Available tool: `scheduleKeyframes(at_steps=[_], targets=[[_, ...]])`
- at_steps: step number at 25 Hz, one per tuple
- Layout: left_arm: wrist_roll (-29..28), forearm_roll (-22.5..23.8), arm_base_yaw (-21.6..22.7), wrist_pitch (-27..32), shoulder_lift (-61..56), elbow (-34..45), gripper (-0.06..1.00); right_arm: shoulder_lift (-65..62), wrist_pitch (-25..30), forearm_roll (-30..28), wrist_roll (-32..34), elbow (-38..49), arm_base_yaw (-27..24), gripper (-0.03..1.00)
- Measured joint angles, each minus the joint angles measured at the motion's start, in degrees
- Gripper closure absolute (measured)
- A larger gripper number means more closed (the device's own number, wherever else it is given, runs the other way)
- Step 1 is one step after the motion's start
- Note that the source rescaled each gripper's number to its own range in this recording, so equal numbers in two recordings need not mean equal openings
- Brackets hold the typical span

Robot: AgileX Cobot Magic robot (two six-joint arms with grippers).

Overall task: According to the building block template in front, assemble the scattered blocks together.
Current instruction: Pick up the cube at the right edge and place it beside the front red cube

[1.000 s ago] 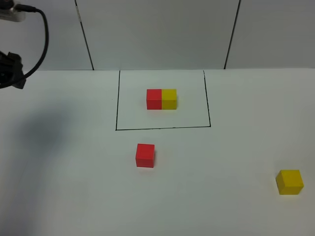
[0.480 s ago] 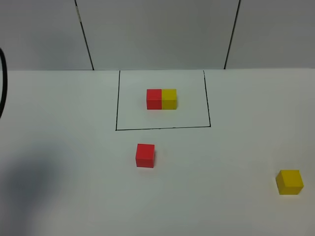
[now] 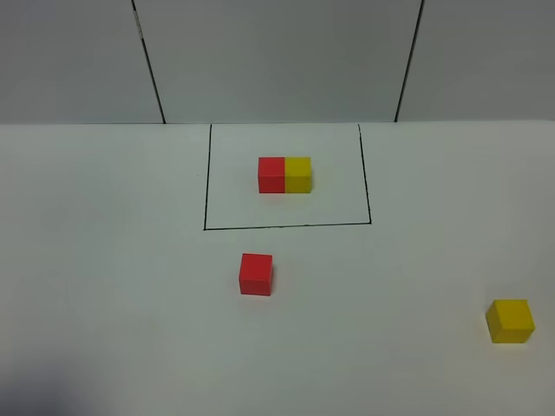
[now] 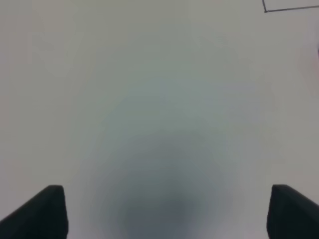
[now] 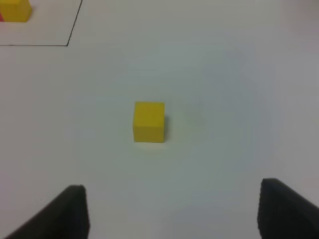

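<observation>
Find template inside black outline, far middle of table. Find loose red cube just in front of outline; yellow cube well apart, toward right near edge. Read left pincer as wide open, empty, over bare table. Read right pincer as part open, empty, yellow cube ahead of its tips. Judge cubes light, rigid, matte: little slip, no crush risk. Take hold across two opposite flat faces, squarely, to avoid twisting.
</observation>
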Motion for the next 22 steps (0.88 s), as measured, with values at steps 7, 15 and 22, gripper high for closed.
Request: scheduleKeyframes(at_steps=[7, 15, 22], targets=[[1.1, -0.7, 0.0, 4.6, -19.2, 5.8, 0.12, 0.0, 0.0, 0.0, 0.0, 0.0, 0.0, 0.37], [1.1, -4.1, 0.0, 6.5, -33.1, 11.3, 0.12, 0.0, 0.0, 0.0, 0.0, 0.0, 0.0, 0.37], [0.6, -4.0, 0.0, 6.5, -33.8, 12.1, 0.18, 0.0, 0.0, 0.0, 0.0, 0.0, 0.0, 0.37]])
